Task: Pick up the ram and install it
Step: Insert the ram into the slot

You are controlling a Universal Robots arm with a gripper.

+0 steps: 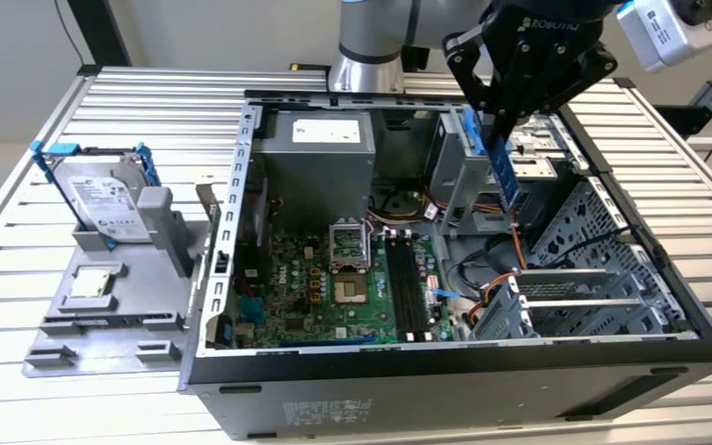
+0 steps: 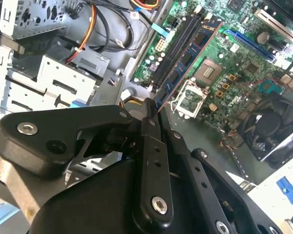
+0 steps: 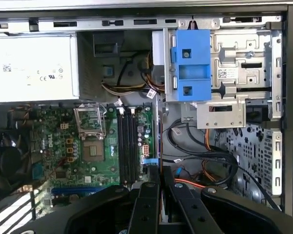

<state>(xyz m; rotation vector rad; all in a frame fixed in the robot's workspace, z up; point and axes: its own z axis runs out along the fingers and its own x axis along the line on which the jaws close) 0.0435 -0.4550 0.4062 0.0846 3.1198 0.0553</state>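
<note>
The hard drive (image 1: pixel 107 206) stands well apart from the fingers (image 1: pixel 489 97). The motherboard (image 1: pixel 312 287) and its memory slots (image 1: pixel 406 278) lie below them. The gripper (image 1: pixel 502 128) is clamped on the ram (image 1: pixel 511 185), which hangs upright beneath the fingertips, above the open computer case (image 1: pixel 455 362).

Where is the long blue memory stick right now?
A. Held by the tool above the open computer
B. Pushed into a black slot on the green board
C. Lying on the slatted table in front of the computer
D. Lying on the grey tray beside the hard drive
A: in the exterior view the ram hangs upright from the tool over the computer case, clear of the memory slots.
</note>
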